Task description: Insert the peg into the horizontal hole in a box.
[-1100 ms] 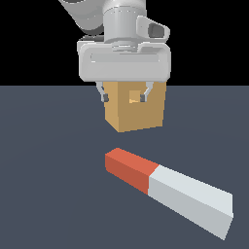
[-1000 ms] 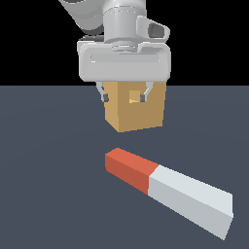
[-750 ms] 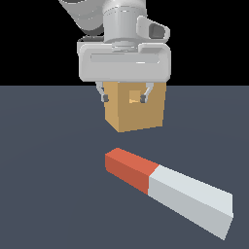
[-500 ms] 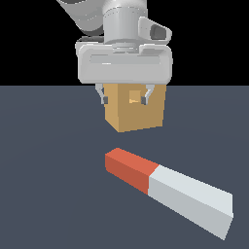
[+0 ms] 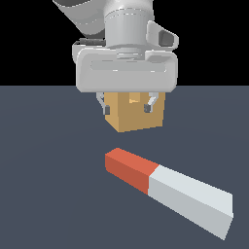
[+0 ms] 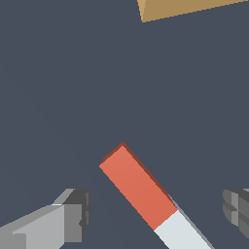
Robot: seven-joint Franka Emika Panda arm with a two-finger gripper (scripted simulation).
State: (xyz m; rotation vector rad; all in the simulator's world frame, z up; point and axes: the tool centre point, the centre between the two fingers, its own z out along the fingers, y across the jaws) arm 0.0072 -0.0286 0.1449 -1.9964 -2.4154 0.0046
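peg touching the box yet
Apart. The wrist view shows bare floor between the peg's red end and the box.

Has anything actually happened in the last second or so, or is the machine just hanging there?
Hardly anything. The arm's pincer has crept very slightly downward in the exterior view and remains open, gripping nothing. The peg lies where it was on the floor, red end toward the box, and the box has not shifted either. Nothing was picked up or let go.
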